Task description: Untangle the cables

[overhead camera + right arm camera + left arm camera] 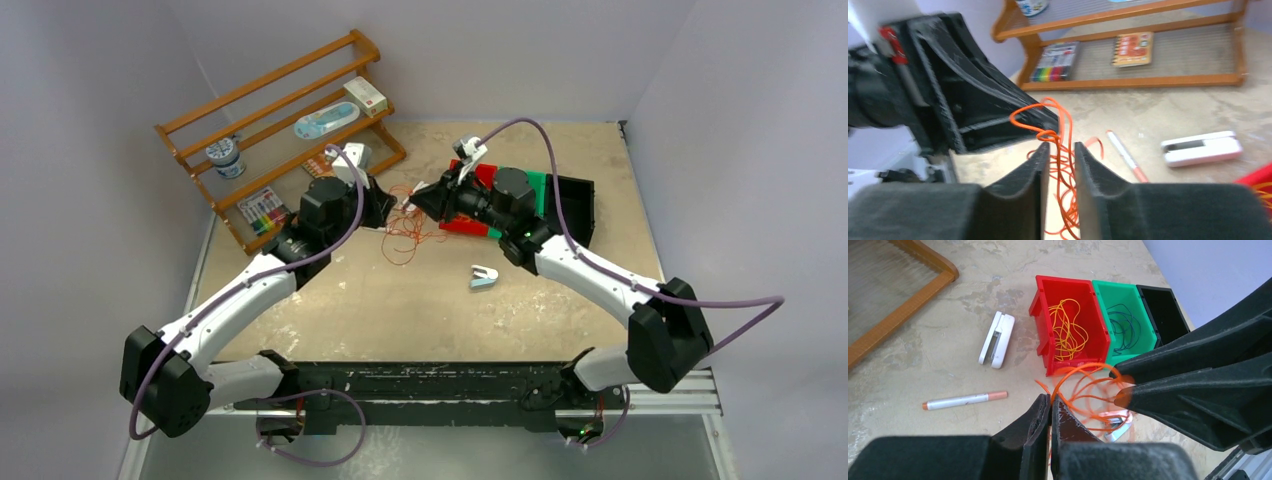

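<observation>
Cables (404, 229) bunch beside red bin (1042, 335), well apart from table (400, 310) edges.

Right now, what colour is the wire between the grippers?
Thin looped wire: orange; right wrist view.

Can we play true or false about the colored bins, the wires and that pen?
1. The red bin holds a yellow cable. True.
2. The green bin holds an orange cable. False: a dark cable is in it.
3. The pen lies in the red bin. False: it lies on the table.
4. The left end effector is shut on the orange cable. True.
5. The right end effector is shut tight. False: its jaws stand apart, with the orange cable running between them.
</observation>
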Robot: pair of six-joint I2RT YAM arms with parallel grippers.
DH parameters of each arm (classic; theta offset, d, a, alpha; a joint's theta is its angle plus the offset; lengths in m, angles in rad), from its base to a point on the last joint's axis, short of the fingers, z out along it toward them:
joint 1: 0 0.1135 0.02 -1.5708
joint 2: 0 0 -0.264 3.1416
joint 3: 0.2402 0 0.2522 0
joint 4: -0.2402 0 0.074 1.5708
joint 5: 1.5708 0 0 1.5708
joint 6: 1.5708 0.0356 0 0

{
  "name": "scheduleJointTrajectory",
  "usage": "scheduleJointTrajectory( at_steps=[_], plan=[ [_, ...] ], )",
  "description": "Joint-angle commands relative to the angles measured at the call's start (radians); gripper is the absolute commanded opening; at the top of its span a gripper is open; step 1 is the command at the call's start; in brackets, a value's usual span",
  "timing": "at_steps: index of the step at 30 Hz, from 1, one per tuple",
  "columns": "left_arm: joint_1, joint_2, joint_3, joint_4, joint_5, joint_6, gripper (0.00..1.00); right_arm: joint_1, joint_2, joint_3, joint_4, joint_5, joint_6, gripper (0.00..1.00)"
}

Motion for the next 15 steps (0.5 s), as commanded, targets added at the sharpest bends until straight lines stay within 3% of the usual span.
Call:
scheduleJointTrajectory(
  at_steps=[1, 6, 15],
  plan=[
    [0.007, -0.02, 0.099, -0.057, -0.007, 0.034, 0.0, -0.006, -0.117, -0.057, 0.02, 0.152, -0.063, 0.37],
    [0.007, -0.016, 0.157, -0.177, -0.005, 0.081, 0.0, -0.006, -0.22, -0.144, 0.085, 0.217, -0.145, 0.61],
    [0.007, -0.007, 0.215, -0.229, 0.037, 0.094, 0.0, -0.005, -0.165, -0.138, 0.186, 0.037, -0.362, 0.71]
  ],
)
